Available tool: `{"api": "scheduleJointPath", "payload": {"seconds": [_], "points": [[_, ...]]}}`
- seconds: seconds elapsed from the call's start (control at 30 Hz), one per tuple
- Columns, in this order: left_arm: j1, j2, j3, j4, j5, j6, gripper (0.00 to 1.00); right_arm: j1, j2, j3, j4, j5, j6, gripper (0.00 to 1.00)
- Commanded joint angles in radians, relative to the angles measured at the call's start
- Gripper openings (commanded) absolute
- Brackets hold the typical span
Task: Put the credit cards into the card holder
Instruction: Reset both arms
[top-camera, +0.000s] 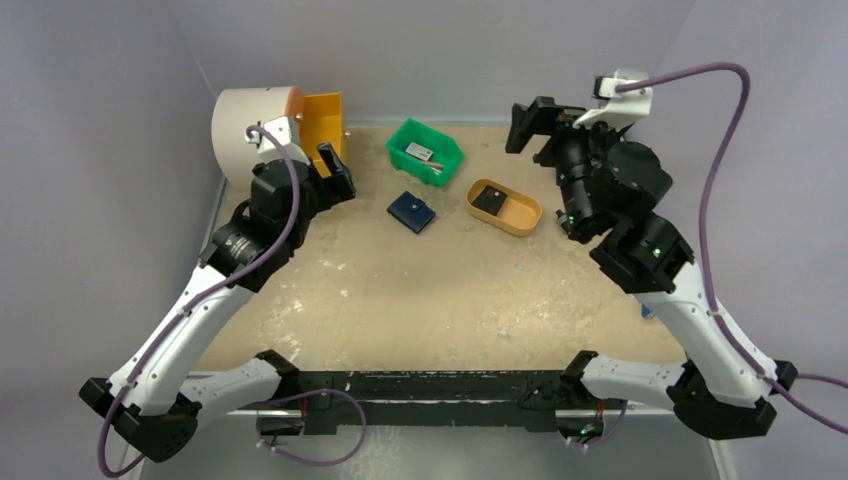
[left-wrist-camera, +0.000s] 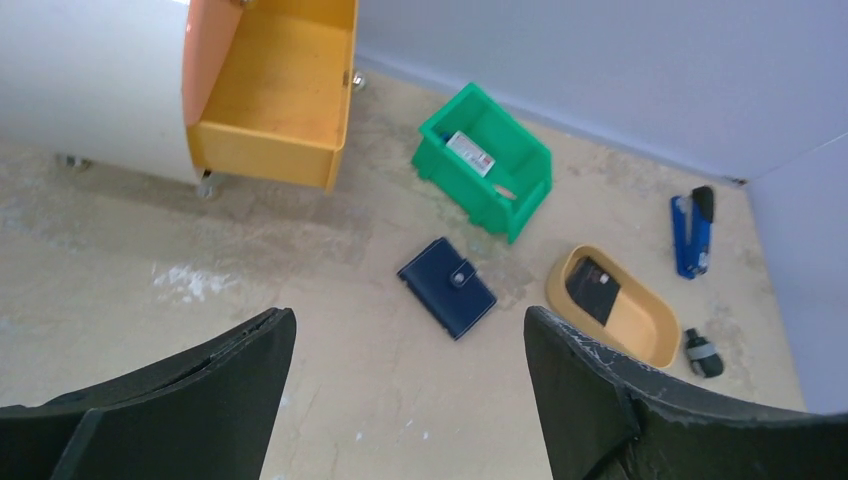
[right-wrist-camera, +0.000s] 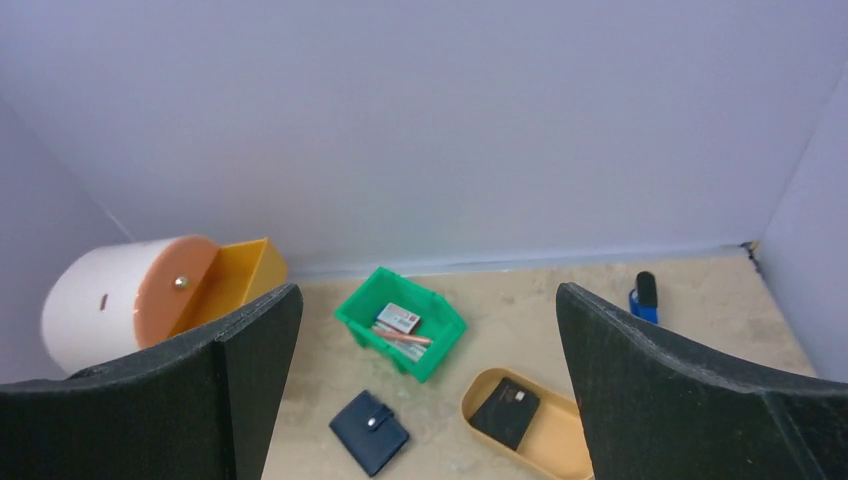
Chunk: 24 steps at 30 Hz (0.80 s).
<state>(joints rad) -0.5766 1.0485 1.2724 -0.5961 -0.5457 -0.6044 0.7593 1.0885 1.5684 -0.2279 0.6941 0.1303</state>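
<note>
The card holder (top-camera: 412, 211) is a navy wallet lying shut and flat on the table mid-back, also seen as card holder (left-wrist-camera: 447, 287) and card holder (right-wrist-camera: 370, 431). A flat black card (top-camera: 489, 198) lies in the tan oval tray (top-camera: 520, 217); it shows again as the black card (left-wrist-camera: 592, 289) and black card (right-wrist-camera: 507, 411). More cards (right-wrist-camera: 398, 318) lie in the green bin (top-camera: 447, 160); the top card (left-wrist-camera: 470, 153) is white and red. My left gripper (top-camera: 337, 165) (left-wrist-camera: 408, 320) hangs open and empty left of the wallet. My right gripper (top-camera: 527, 125) (right-wrist-camera: 428, 292) is raised at the back right, open and empty.
A white drum (top-camera: 250, 122) with an orange drawer (top-camera: 322, 118) pulled out stands at the back left. A blue-and-black tool (left-wrist-camera: 692, 232) and a small dark object (left-wrist-camera: 703, 352) lie near the right wall. Walls close in the back and both sides.
</note>
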Motion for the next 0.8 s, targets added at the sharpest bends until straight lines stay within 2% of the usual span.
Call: {"api": "scheduleJointPath", "payload": {"seconds": [0.0,0.1,0.17,0.23,0.3,0.37,0.5,0.67,0.77], "points": [[0.0,-0.035,0.03,0.173,0.029,0.094,0.84,0.064,0.087,0.052,0.079,0.288,-0.147,0.99],[0.0,-0.027,0.057,0.129,0.001,0.072,0.85,0.064,-0.005,-0.071,0.159,0.269,-0.06,0.99],[0.0,-0.06,0.033,0.134,0.004,0.054,0.86,0.063,-0.12,-0.174,0.128,0.089,0.006,0.99],[0.0,-0.109,-0.006,0.156,0.011,0.039,0.86,0.063,-0.239,-0.3,0.133,-0.016,0.054,0.99],[0.0,-0.149,-0.029,0.154,0.014,0.027,0.86,0.063,-0.338,-0.406,0.13,-0.035,0.106,0.99],[0.001,-0.174,-0.039,0.138,0.022,0.023,0.87,0.063,-0.412,-0.467,0.073,0.008,0.162,0.99],[0.0,-0.183,-0.038,0.099,0.038,0.044,0.87,0.063,-0.481,-0.491,-0.023,0.061,0.242,0.99],[0.0,-0.172,-0.04,0.095,0.037,0.036,0.88,0.063,-0.51,-0.449,-0.008,-0.138,0.188,0.99],[0.0,-0.179,-0.05,0.111,0.041,0.029,0.89,0.062,-0.435,-0.389,-0.051,-0.114,0.188,0.99]]}}
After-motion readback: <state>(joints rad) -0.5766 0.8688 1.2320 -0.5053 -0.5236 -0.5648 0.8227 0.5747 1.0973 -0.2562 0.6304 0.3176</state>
